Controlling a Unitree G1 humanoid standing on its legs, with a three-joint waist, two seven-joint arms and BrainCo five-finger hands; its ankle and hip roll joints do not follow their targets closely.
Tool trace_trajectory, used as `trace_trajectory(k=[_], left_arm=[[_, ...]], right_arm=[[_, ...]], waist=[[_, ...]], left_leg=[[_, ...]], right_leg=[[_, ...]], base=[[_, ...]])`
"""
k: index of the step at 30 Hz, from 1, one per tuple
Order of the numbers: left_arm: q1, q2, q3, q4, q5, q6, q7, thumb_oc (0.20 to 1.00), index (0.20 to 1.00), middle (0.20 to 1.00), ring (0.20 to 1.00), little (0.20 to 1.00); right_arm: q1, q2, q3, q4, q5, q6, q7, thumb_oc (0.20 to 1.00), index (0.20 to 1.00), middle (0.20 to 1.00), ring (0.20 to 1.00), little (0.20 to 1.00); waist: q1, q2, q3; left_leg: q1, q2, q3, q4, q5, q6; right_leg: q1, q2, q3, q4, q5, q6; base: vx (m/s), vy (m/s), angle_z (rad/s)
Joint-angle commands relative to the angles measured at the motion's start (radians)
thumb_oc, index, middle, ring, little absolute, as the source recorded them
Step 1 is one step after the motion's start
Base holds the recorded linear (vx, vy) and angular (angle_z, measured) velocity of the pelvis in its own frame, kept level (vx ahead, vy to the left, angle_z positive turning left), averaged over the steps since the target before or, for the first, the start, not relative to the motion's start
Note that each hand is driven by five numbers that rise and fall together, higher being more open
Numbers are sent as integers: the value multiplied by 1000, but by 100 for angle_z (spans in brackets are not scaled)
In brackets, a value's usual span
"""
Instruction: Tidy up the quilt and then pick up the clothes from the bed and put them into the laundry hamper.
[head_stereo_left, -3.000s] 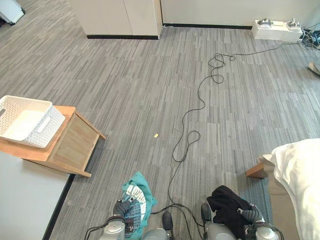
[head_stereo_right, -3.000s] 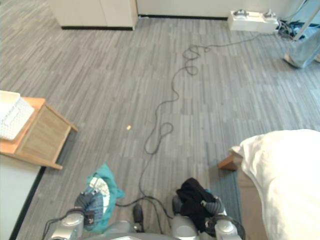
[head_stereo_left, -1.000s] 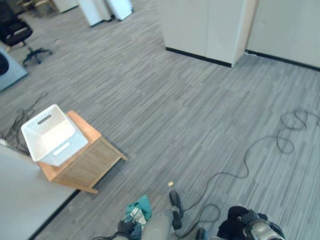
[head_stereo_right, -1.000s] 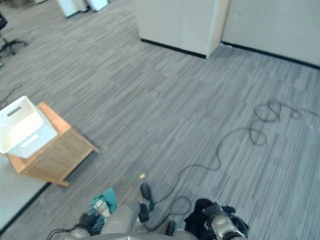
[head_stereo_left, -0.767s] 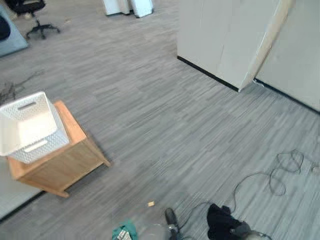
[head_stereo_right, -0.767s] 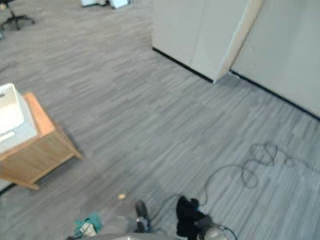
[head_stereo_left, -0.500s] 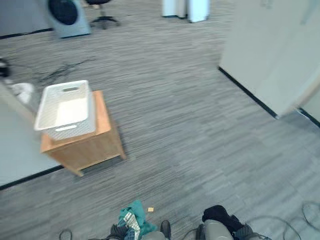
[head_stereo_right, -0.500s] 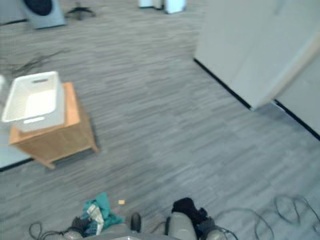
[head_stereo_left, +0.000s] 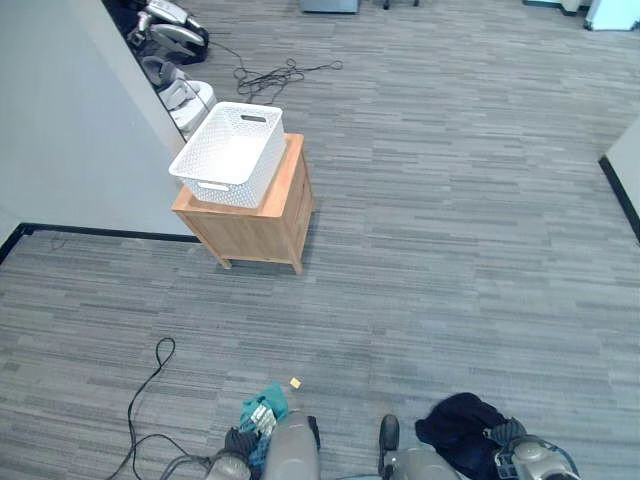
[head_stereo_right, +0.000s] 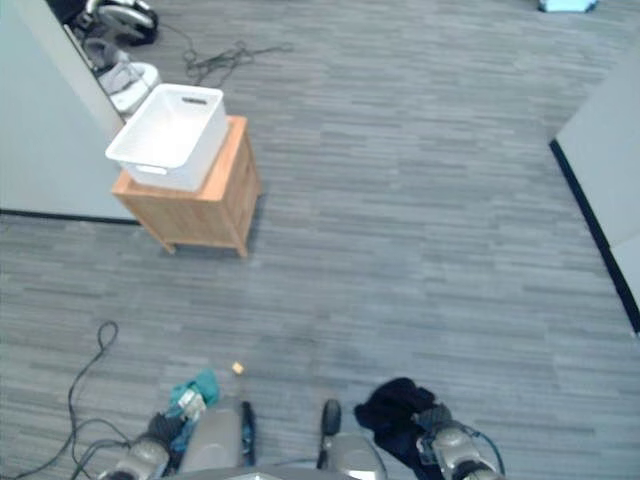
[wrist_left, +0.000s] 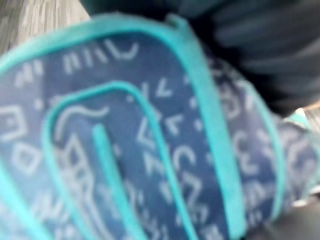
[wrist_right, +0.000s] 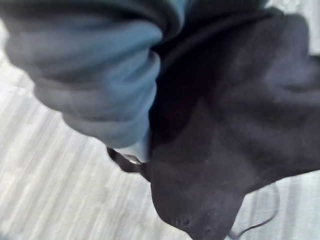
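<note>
Two garments ride low at the near edge of both eye views, one in each robot hand. A teal garment (head_stereo_left: 262, 412) with a dark blue, teal-patterned panel is bunched at the left robot hand (head_stereo_left: 238, 442); in the left wrist view the cloth (wrist_left: 125, 145) lies right against the dark ribbed cover, and how the fingers sit I cannot tell. A black garment (head_stereo_left: 461, 422) hangs from the right robot hand (head_stereo_left: 506, 436); in the right wrist view its dark folds (wrist_right: 230, 125) drape beside the ribbed cover (wrist_right: 95, 75) over grey floor, and the fingers are hidden in the cloth, so their state cannot be told either. Ahead and to the left, well apart from both hands, a white perforated hamper (head_stereo_left: 230, 153) stands on a small wooden cabinet (head_stereo_left: 262, 222) beside a grey wall (head_stereo_left: 70, 120). Half a second ago the hamper and cabinet lay further left and nearer; the whole picture has shifted, so the camera has turned, and a tangle of cables (head_stereo_left: 280, 72) beyond the cabinet has shifted too. Pale marks like letters run across the blue panel, but nothing reads as a word.
</note>
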Motion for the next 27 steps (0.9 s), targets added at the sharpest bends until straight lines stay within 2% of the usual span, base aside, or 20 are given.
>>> trace_trajectory(k=[1, 2, 3, 5, 6, 7, 8, 9, 10, 11, 14, 15, 16, 17, 18, 22, 24, 25, 26, 27], left_arm=[[-5, -1, -9, 32, -5, -4, 12, 200, 200, 200, 200, 200], [1, -3, -2, 39, -9, -1, 16, 200, 200, 200, 200, 200], [3, -2, -2, 40, -10, -1, 16, 200, 200, 200, 200, 200], [30, 3, 24, 64, -16, 8, 12, 200, 200, 200, 200, 200], [27, 2, 26, 73, -12, 12, 10, 200, 200, 200, 200, 200], [24, 7, 30, 77, 2, 19, 11, 200, 200, 200, 200, 200], [15, 15, 23, 83, 27, 25, 11, 200, 200, 200, 200, 200], [8, 24, 18, 88, 39, 27, 12, 200, 200, 200, 200, 200], [-1, 32, 12, 89, 48, 29, 9, 200, 200, 200, 200, 200], [-11, 42, 1, 82, 57, 27, 9, 200, 200, 200, 200, 200], [-37, 49, -24, 36, 49, 9, 9, 200, 200, 200, 200, 200], [-51, 50, -37, 6, 43, -3, 12, 200, 200, 200, 200, 200], [-62, 48, -39, -1, 36, -12, 13, 200, 200, 200, 200, 200], [-62, 48, -39, -1, 36, -13, 13, 200, 200, 200, 200, 200], [-84, 47, -32, -11, 26, -25, 20, 200, 200, 200, 200, 200], [-82, 43, -31, -8, 20, -38, 26, 200, 200, 200, 200, 200], [-69, 32, -24, 2, 2, -38, 24, 200, 200, 200, 200, 200], [-64, 28, -17, 3, -13, -35, 29, 200, 200, 200, 200, 200], [-65, 32, -20, -12, -25, -34, 36, 200, 200, 200, 200, 200], [-65, 32, -20, -12, -25, -33, 36, 200, 200, 200, 200, 200]], right_arm=[[5, -46, 15, -28, -30, -2, -5, 200, 200, 200, 200, 200], [7, -36, 24, -30, -34, -1, -7, 200, 200, 200, 200, 200], [8, -34, 25, -30, -34, -1, -8, 200, 200, 200, 200, 200], [41, 1, 46, -60, -46, -3, 4, 200, 200, 200, 200, 200], [45, 13, 46, -62, -39, -10, 5, 200, 200, 200, 200, 200], [49, 24, 38, -71, -32, -9, 6, 200, 200, 200, 200, 200], [53, 30, 37, -75, -23, -6, 14, 200, 200, 200, 200, 200], [53, 37, 37, -86, -14, -10, 17, 200, 200, 200, 200, 200], [51, 40, 36, -97, -11, -12, 21, 200, 200, 200, 200, 200], [51, 40, 42, -104, -17, -13, 22, 200, 200, 200, 200, 200], [51, 32, 51, -106, -27, -14, 19, 200, 200, 200, 200, 200], [45, 23, 54, -107, -26, -13, 20, 200, 200, 200, 200, 200], [41, 18, 54, -105, -25, -12, 19, 200, 200, 200, 200, 200], [41, 18, 54, -105, -25, -12, 19, 200, 200, 200, 200, 200], [38, 18, 52, -98, -31, -7, 24, 200, 200, 200, 200, 200], [37, 22, 61, -60, -39, -1, 29, 200, 200, 200, 200, 200], [25, 13, 63, -37, -43, -4, 33, 200, 200, 200, 200, 200], [19, 5, 67, -32, -44, -5, 30, 200, 200, 200, 200, 200], [10, -8, 65, -41, -25, -7, 20, 200, 200, 200, 200, 200], [9, -8, 65, -41, -25, -7, 20, 200, 200, 200, 200, 200]], waist=[[14, 56, -26], [22, 54, -34], [19, 46, -34], [47, 36, -66], [46, 24, -68], [32, 17, -61], [17, 13, -51], [3, 13, -41], [-8, 29, -38], [-20, 38, -31], [-52, 64, -9], [-68, 64, -4], [-80, 60, -8], [-80, 61, -8], [-105, 63, -11], [-113, 62, -26], [-116, 72, -21], [-104, 70, -1], [-79, 35, 32], [-82, 37, 32]], left_leg=[[51, -20, 37, -196, 41, -2], [39, -17, 53, -269, 64, -7], [48, -28, 54, -279, 65, -6], [74, -35, 24, -358, 104, 31], [86, -50, 22, -353, 102, 46], [122, -61, 26, -359, 85, 56], [164, -69, 25, -364, 66, 68], [214, -69, 25, -388, 51, 75], [263, -50, 24, -409, 40, 76], [302, -44, 14, -421, 26, 74], [375, -41, -37, -421, -13, 59], [407, -41, -63, -421, -33, 42], [429, -43, -84, -421, -56, 29], [429, -42, -85, -421, -55, 29], [472, -27, -124, -421, -92, 2], [535, -1, -174, -407, -127, -19], [491, 41, -185, -243, -62, -39], [411, 72, -190, -83, 12, -44], [256, 111, -154, 171, 84, -13], [250, 113, -158, 179, 81, -13]], right_leg=[[149, -8, 87, 56, -223, 115], [176, -3, 85, 58, -237, 118], [181, -11, 82, 58, -243, 121], [194, 16, 92, 177, -261, 132], [165, 23, 90, 307, -230, 159], [117, 24, 96, 438, -172, 199], [61, 18, 107, 556, -82, 235], [12, 3, 101, 650, -31, 253], [-55, -12, 83, 734, 10, 252], [-96, -31, 58, 754, -12, 230], [-195, -20, 17, 618, -103, 179], [-195, -19, 39, 401, -120, 169], [-198, -26, 77, 247, -108, 172], [-196, -25, 76, 241, -104, 172], [-253, -50, 196, 98, -52, 194], [-268, -41, 248, 114, -34, 201], [-240, -31, 223, 133, -23, 175], [-209, -29, 206, 130, -31, 149], [-147, -49, 155, 112, -52, 101], [-147, -48, 152, 112, -52, 101]], base=[[671, 101, 25], [481, 70, 15], [669, 81, 5], [740, 141, -7], [534, 157, -22], [470, 132, -38], [476, 114, -29], [494, 96, -9], [582, 90, -3], [575, 73, 3], [626, -35, 31], [786, -194, 67], [580, -166, 79], [660, -254, 61], [447, -179, 44], [520, -219, 78], [465, -312, 61], [388, -557, 83], [257, -445, 77], [289, -416, 82]])
